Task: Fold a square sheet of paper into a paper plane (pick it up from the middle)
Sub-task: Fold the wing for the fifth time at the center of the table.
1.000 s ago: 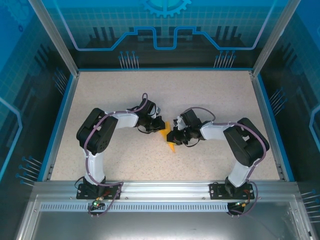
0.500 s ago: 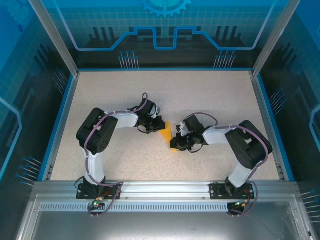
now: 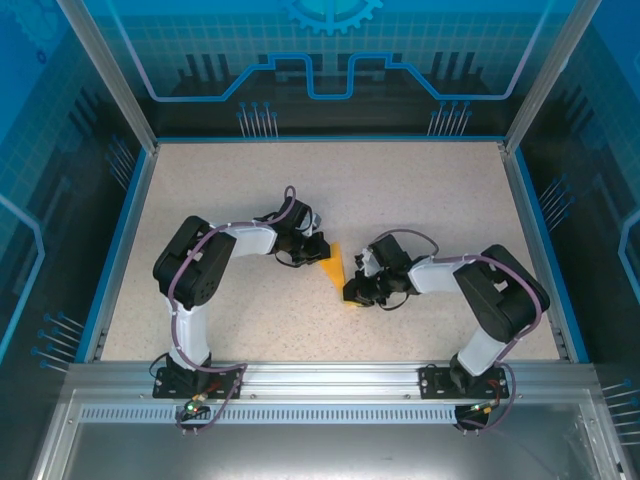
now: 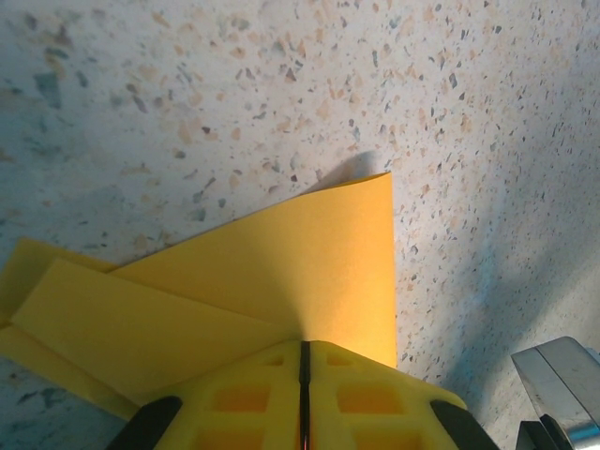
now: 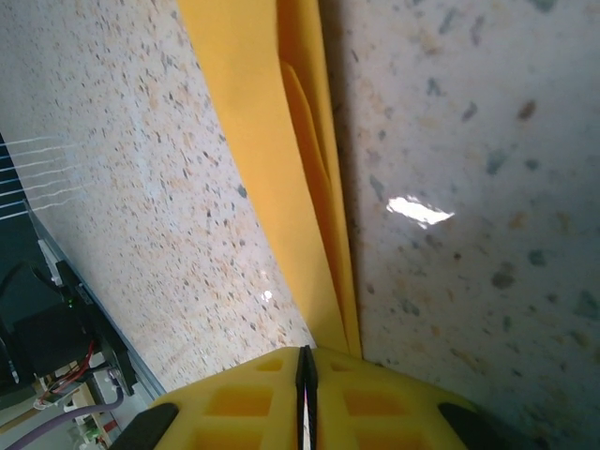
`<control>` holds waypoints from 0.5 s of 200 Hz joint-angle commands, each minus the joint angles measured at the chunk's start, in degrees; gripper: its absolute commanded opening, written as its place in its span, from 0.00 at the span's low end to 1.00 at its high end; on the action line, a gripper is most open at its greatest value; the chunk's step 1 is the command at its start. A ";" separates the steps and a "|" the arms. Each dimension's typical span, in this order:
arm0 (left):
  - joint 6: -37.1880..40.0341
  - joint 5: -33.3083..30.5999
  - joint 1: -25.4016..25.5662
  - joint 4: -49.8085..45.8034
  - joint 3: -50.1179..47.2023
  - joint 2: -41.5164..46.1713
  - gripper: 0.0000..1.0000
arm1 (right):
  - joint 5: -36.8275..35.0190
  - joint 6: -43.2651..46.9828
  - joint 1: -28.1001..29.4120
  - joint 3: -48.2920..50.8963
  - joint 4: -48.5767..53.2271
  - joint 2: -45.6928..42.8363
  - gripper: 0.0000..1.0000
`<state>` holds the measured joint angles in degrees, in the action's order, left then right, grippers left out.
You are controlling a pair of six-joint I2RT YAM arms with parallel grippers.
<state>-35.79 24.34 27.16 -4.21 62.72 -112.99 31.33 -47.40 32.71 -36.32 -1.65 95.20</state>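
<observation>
Two grippers pinch same paper sheet, mid-table between arms. Left gripper: pads pressed together on sheet's near edge, layered flaps fanning away over speckled table. Right gripper: pads likewise closed, clamping narrow folded end, sheet seen edge-on with several layers stacked. You have folding well underway, judging by overlapping flaps and one pointed corner. Not yet finished dart: layers sit loose, wings unshaped, creases likely need pressing. Expect more folds before you call it plane.
</observation>
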 commanded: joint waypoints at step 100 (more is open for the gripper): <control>2.37 -1.40 -0.18 -3.75 -0.76 -1.81 0.11 | -1.96 1.85 0.13 -0.59 8.16 -6.00 0.12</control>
<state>-35.42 24.38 27.16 -4.23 62.74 -112.99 29.85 -46.04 33.34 -35.55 1.65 92.62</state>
